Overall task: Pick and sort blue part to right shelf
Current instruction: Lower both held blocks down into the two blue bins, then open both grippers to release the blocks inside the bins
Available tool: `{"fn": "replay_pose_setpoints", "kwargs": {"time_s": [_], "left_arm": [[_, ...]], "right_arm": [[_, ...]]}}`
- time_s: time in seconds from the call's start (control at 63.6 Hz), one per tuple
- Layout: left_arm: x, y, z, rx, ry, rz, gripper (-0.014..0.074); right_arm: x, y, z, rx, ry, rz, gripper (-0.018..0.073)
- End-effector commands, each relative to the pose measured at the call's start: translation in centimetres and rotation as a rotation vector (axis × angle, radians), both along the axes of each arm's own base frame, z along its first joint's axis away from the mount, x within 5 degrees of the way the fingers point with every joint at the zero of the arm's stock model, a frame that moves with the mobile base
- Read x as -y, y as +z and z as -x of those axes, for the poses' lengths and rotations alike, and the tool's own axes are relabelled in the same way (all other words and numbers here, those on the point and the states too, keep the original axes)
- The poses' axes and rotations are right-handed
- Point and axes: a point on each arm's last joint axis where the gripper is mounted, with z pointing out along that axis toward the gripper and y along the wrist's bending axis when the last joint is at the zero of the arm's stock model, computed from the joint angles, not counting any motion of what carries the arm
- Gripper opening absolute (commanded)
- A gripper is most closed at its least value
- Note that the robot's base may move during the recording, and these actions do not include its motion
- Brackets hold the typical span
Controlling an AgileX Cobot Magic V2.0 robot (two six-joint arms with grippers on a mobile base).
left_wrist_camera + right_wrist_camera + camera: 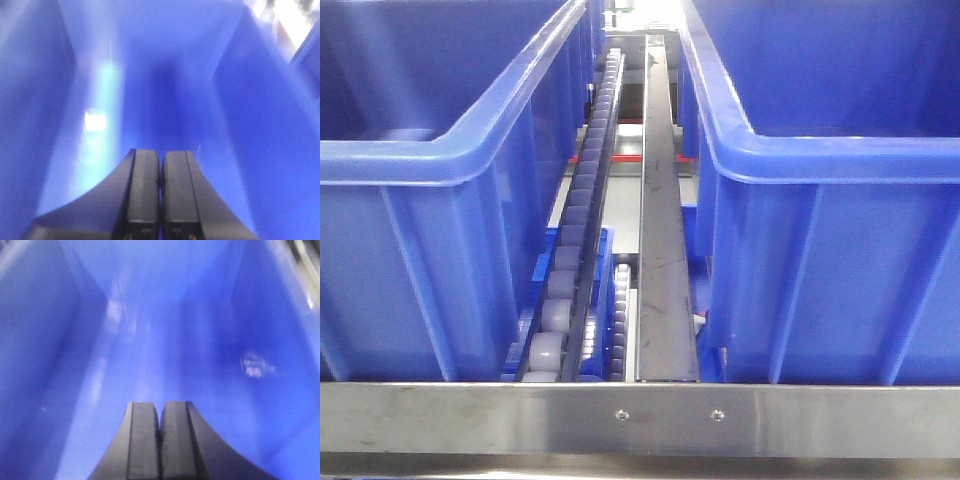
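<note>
My left gripper point(160, 172) has its two black fingers pressed flat together, nothing between them, and it hangs inside a blue bin whose walls point(260, 115) rise blurred on every side. My right gripper point(160, 422) is the same: fingers closed against each other, empty, pointing nearly level toward another blue bin point(60, 350) with glossy, smeared reflections on its floor.

Outward, the front camera shows the right shelf point(640, 415): a steel crossbar with two small screws, a pale roller track point(570, 260) running away from me, and a flat steel rail point(663, 230) just beside it. A large blue bin point(430, 200) stands to the left of the track and another point(830, 200) to the right of the rail.

I read no label, brand or writing anywhere. Both wrist views are soft and out of focus, and the front view cuts off the bins' interiors. I cannot see the blue part in any view.
</note>
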Motion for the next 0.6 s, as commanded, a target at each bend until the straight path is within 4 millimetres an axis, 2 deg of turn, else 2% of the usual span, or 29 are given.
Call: {"fn": "replay_pose_setpoints", "kwargs": {"time_s": [0.0, 0.126, 0.267, 0.44, 0.581], "left_arm": [[-0.6, 1.3, 2.0, 0.163, 0.053, 0.013, 0.0133], [-1.1, -0.2, 4.9, 0.248, 0.084, 0.020, 0.0133], [-1.4, -2.8, 7.9, 0.298, 0.091, 0.026, 0.0133], [-1.6, -4.4, 9.8, 0.357, 0.091, 0.033, 0.0133], [-1.6, -4.7, 10.4, 0.379, 0.091, 0.036, 0.0133]], "right_arm": [[0.2, 1.8, 1.6, 0.179, -0.012, -0.004, 0.0054], [0.3, 1.1, 4.5, 0.266, -0.010, 0.009, 0.0054], [0.4, -0.1, 7.3, 0.330, -0.007, 0.010, 0.0054], [0.4, -0.8, 9.4, 0.343, 0.001, 0.010, 0.0054], [0.5, -0.8, 10.1, 0.368, 0.002, 0.009, 0.0054]]}}
